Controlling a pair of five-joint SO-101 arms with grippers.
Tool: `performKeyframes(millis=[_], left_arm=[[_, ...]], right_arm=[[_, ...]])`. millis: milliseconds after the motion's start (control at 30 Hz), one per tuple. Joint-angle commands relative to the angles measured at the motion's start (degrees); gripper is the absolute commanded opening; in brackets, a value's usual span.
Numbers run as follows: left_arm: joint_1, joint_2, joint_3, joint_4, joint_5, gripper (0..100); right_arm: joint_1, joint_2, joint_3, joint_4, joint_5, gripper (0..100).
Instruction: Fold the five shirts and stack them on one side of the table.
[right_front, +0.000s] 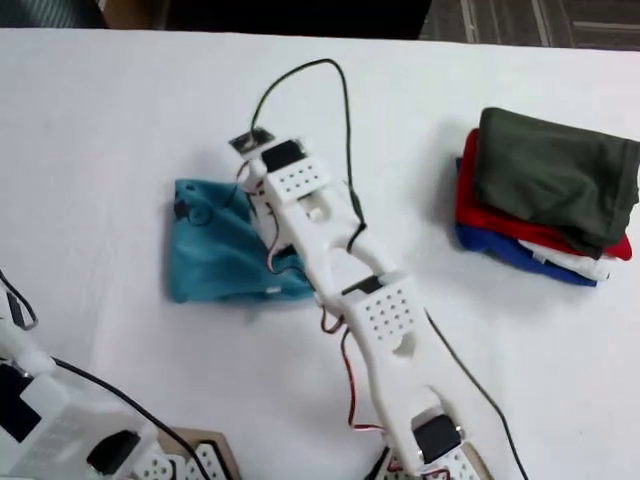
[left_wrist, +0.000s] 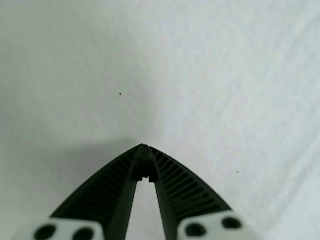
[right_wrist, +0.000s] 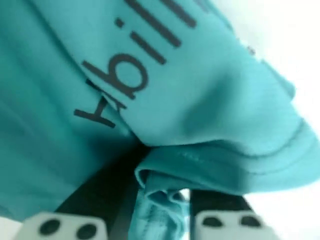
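Observation:
A teal shirt (right_front: 222, 245) with black print lies folded on the white table (right_front: 100, 110), left of centre. The right arm reaches from the near edge over its right side. My right gripper (right_front: 263, 212) is at the shirt's right edge. In the right wrist view a bunched teal hem (right_wrist: 159, 207) is caught between the dark fingers (right_wrist: 216, 204), so the right gripper (right_wrist: 159, 220) is shut on the teal shirt (right_wrist: 150, 75). My left gripper (left_wrist: 143, 150) is shut with nothing in it, hanging over bare white tabletop (left_wrist: 215, 75).
A stack of folded shirts (right_front: 550, 190) sits at the right side of the table: olive green on top, then red, white and blue. The left arm's base (right_front: 45, 410) is at the near left corner. A black cable (right_front: 345, 110) loops above the right arm.

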Motion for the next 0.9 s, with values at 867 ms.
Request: performKeyframes(millis=[867], left_arm=[[0.8,-2.9,-0.7,-0.9,0.3,3]], right_arm=[[15.4,-48.0,0.6,2.1,19.0,2.2]])
